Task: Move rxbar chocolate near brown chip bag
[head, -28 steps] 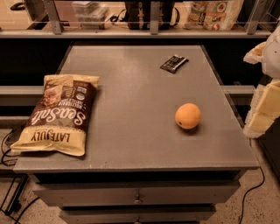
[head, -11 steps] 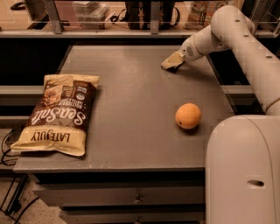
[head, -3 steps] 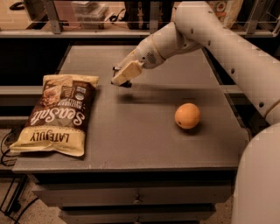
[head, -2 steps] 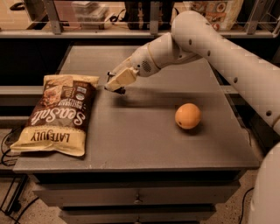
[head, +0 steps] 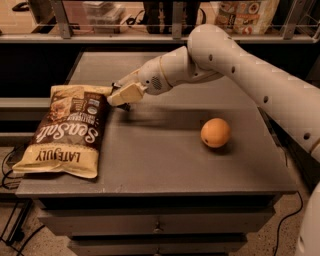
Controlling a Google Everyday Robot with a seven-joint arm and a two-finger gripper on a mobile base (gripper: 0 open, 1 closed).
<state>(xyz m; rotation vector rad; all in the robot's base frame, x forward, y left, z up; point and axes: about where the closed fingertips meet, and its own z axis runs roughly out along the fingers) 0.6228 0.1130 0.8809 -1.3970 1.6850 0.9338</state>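
The brown chip bag lies flat at the left edge of the grey table. My gripper hangs just above the table at the bag's upper right corner, reached in from the right on the white arm. It is opening over the rxbar chocolate. Only a dark sliver of the bar shows under the tan fingers; the rest is hidden.
A round orange sits on the right half of the table. A shelf with a rail runs behind the table, with a pale printed bag at the far right. Drawers are below the table front.
The gripper has carried the bar from the table's far right side leftward and down toward the chip bag's upper right corner. The orange and the bag have not moved.
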